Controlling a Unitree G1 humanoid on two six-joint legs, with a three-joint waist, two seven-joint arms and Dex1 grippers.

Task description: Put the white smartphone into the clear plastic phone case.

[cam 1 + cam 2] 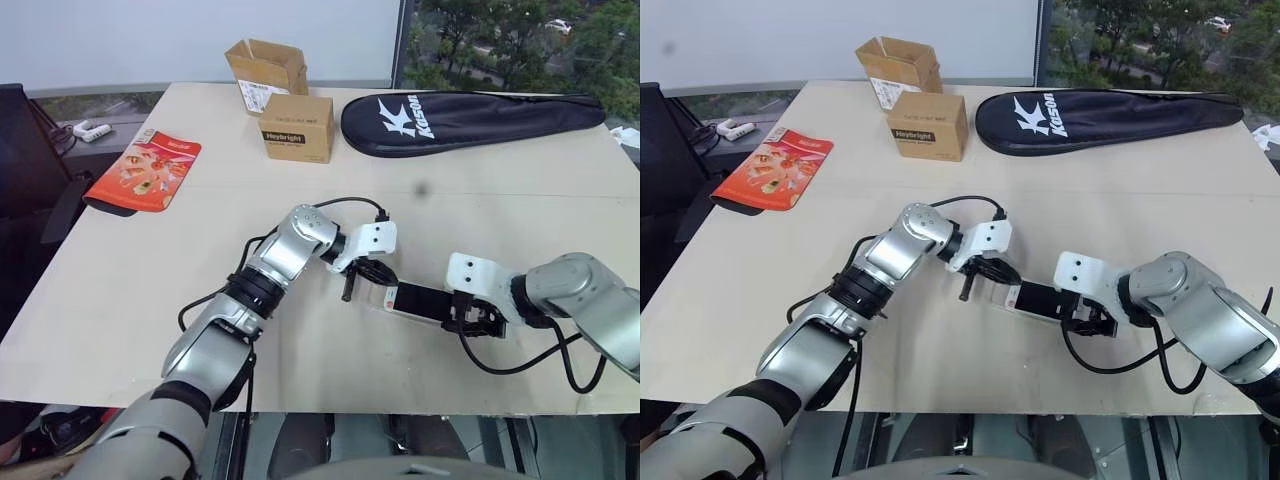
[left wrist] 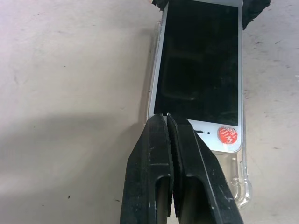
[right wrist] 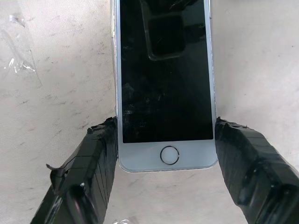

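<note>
The white smartphone [image 1: 418, 300] lies flat, screen up, on the table between my two grippers. My right gripper [image 3: 166, 128] is shut on it, with one black finger against each long side near the home-button end. The clear plastic phone case [image 2: 242, 189] lies under and around the phone, and its glossy rim sticks out past the earpiece end. My left gripper [image 2: 166, 119] is shut with nothing held, its tips resting at that earpiece end beside a small red sticker [image 2: 227, 135]. From the head views the left gripper [image 1: 347, 294] points down at the phone's left end.
At the back of the table stand two cardboard boxes [image 1: 298, 127], [image 1: 265, 65] and a black racket bag [image 1: 470, 122]. A red packet [image 1: 145, 172] lies at the left edge. A scrap of clear film [image 3: 18, 51] lies on the table beside the phone.
</note>
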